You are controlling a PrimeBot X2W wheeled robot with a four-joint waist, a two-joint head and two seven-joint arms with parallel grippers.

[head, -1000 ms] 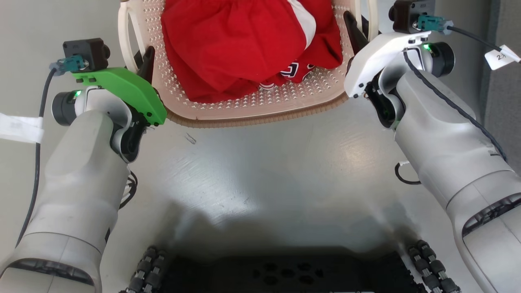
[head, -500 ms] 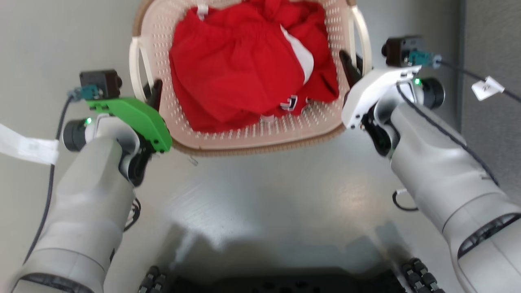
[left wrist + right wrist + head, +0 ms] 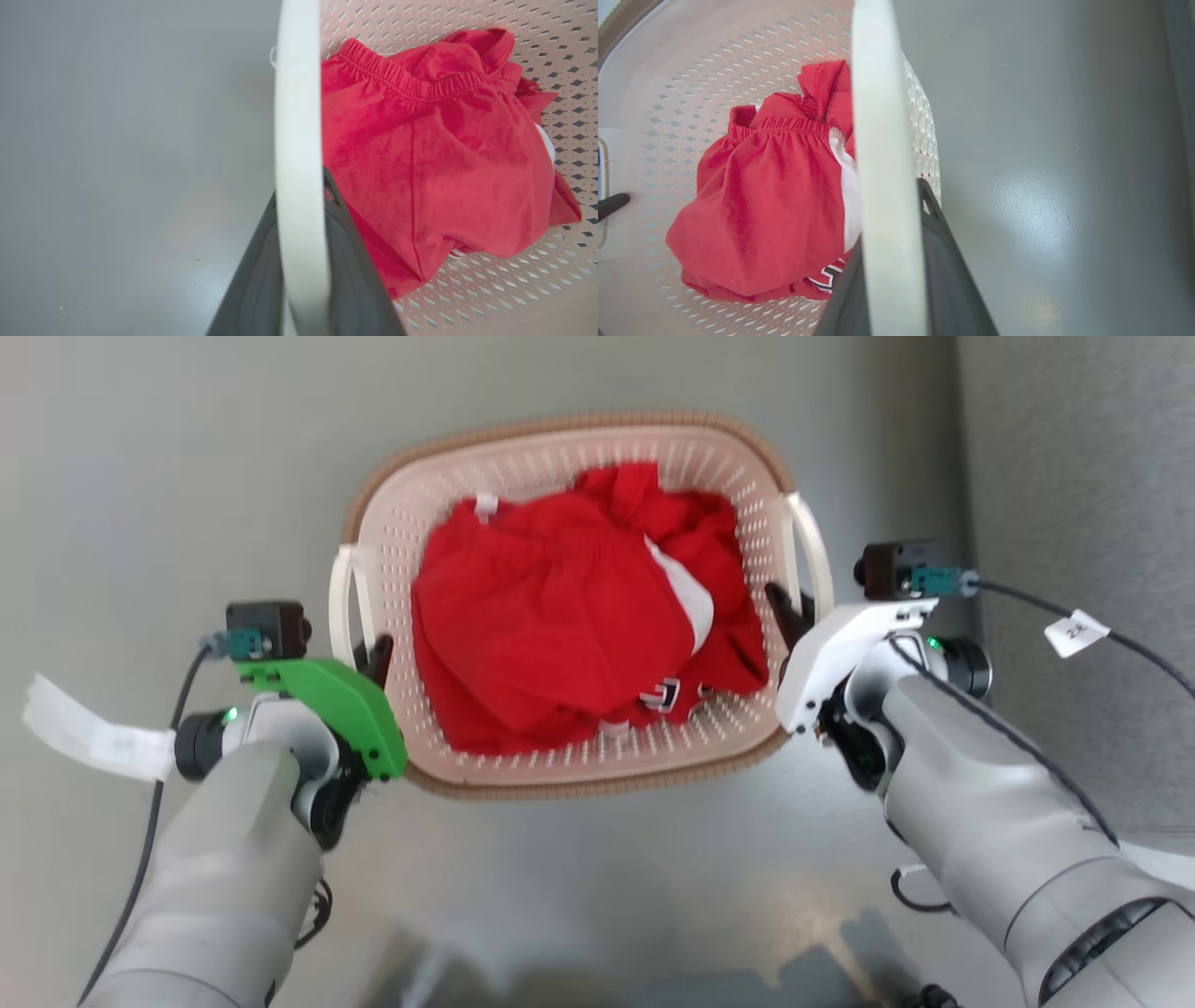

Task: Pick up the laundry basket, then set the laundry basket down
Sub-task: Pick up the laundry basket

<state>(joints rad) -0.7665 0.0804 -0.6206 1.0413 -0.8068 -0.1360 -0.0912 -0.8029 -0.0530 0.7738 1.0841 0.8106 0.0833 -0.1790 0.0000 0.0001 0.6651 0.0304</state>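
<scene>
The laundry basket (image 3: 560, 434), cream-white and perforated with a brown woven rim, is in the middle of the head view with red clothes (image 3: 579, 616) heaped inside. My left gripper (image 3: 375, 653) is shut on the basket's left white handle (image 3: 341, 607). My right gripper (image 3: 787, 607) is shut on the right handle (image 3: 814, 555). In the left wrist view the white handle (image 3: 299, 116) runs up between the dark fingers (image 3: 355, 261). The right wrist view shows the same, with the handle (image 3: 878, 116) between that gripper's fingers (image 3: 943, 261). Whether the basket's bottom touches the floor is hidden.
Plain grey floor (image 3: 187, 476) surrounds the basket. A darker grey surface (image 3: 1074, 448) runs along the right side, close to my right arm. White cable tags (image 3: 89, 739) hang beside both wrists.
The head camera has moved: the whole basket now shows and my wheeled base has left the bottom edge. Both grippers keep their hold on the handles.
</scene>
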